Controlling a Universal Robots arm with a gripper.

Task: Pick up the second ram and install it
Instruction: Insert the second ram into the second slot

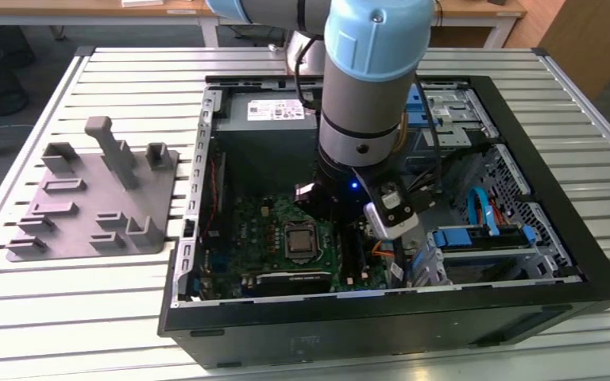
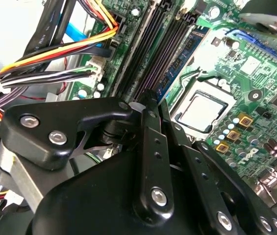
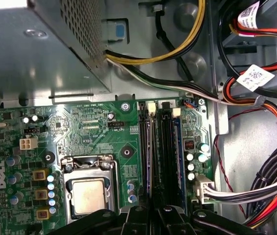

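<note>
**Gripper down inside the open PC case, parked over the RAM slots**

Nearest the exterior camera is the slatted metal surface (image 1: 61, 333). The black PC case (image 1: 390, 325) lies flat on it, open side up. The arm (image 1: 374, 95) drops straight down into the case.

In the second wrist view the gripper (image 2: 150, 97) looks closed: tips together, no gap I can make out. It sits right at the near end of the second ram (image 2: 180, 61). Honestly can't tell if it's touching the stick or just above it. In the first wrist view the gripper (image 3: 153, 213) lines up with the same second ram (image 3: 150, 152). There it shows edge-on, as a thin pale line running along a slot on the CPU side. Another blue ram stick (image 3: 178, 156) stands on the cable side, with a black slot between the two.

Also in the case:
- the green motherboard (image 3: 94, 122)
- the CPU (image 3: 89, 195), its bare metal lid showing in the socket
- bundles of cables (image 3: 270, 196) off to one side
- the grey perforated power supply (image 3: 30, 54) at the far end

Over at the exterior view's left, a grey fixture (image 1: 93, 198) with upright posts sits on the surface, near the case but not touching it. Way at the back are wooden desks (image 1: 93, 12).
</note>
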